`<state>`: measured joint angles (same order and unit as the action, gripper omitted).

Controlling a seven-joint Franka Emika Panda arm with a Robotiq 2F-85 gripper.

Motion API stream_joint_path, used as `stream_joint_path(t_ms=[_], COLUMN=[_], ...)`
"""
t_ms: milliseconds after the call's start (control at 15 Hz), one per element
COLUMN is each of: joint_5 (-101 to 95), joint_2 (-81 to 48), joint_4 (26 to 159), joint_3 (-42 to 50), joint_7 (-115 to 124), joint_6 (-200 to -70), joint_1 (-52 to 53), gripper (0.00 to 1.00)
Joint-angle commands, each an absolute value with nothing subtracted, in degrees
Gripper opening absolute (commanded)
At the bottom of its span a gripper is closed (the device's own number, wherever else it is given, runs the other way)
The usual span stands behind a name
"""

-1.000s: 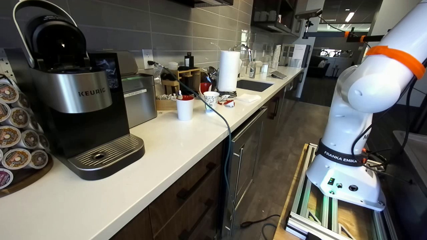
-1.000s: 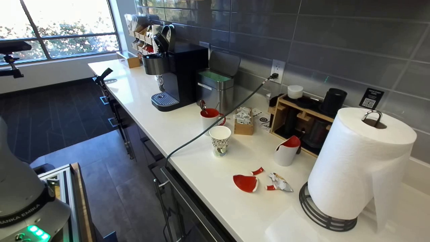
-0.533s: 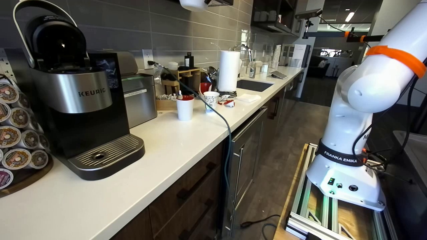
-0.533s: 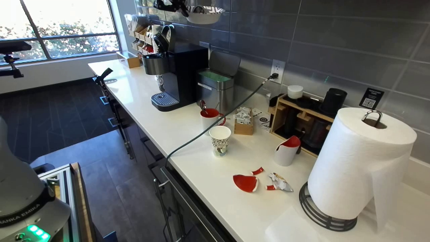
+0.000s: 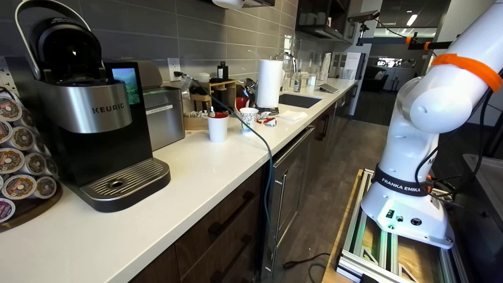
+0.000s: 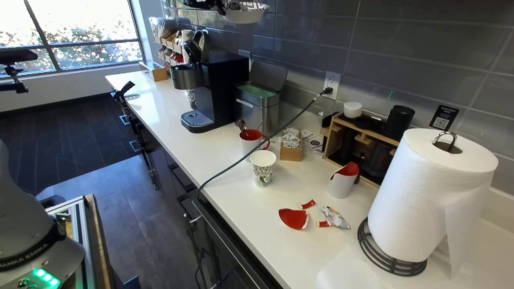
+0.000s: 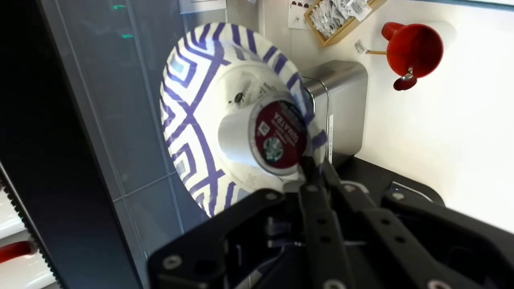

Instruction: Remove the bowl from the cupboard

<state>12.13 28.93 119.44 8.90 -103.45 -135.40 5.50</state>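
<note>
Above the tabletop [image 6: 237, 200] the jaws pinch the bowl [image 7: 219, 94] by its rim; tilting could spill the coffee pod [image 7: 279, 134].

One robot arm [image 5: 438, 105]; one gripper [image 7: 319, 170], two fingers [image 7: 316, 206]; one purple-patterned bowl [image 7: 204, 120]; one Sumatra coffee pod [image 7: 277, 136]; one Keurig coffee maker [image 5: 106, 112]; at least ten stacked pods [image 5: 22, 138], exact number cut off by frame; two red-lined mugs [image 6: 246, 149] on counter [image 5: 200, 165], one whole, one broken; one spoon [image 7: 404, 83] in whole mug; three red shards [image 6: 294, 219]; one patterned paper cup [image 6: 263, 171] near mugs; one wooden packet box [image 6: 291, 155], packets [image 7: 327, 20] too crowded to count; one steel bin [image 6: 269, 116]; one paper-towel roll [image 6: 429, 196]; one sink [image 5: 300, 101].
</note>
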Motion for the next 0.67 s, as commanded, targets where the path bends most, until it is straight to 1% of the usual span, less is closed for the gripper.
stream_joint_path(t_ms=[0,200,333,600], joint_5=[11.58,13.07,13.47,11.48], joint_2=[29.83,31.37,32.89,34.10], joint_4=[126.67,135.04,140.69,149.05], joint_3=[8.38,9.28,10.20,10.49], joint_7=[-103.48,-104.19,-105.37,-106.66], joint_6=[-144.72,-152.12,-154.58,-154.62], joint_1=[6.64,9.02,11.20,13.93], gripper=[0.01,0.01,0.01,0.01])
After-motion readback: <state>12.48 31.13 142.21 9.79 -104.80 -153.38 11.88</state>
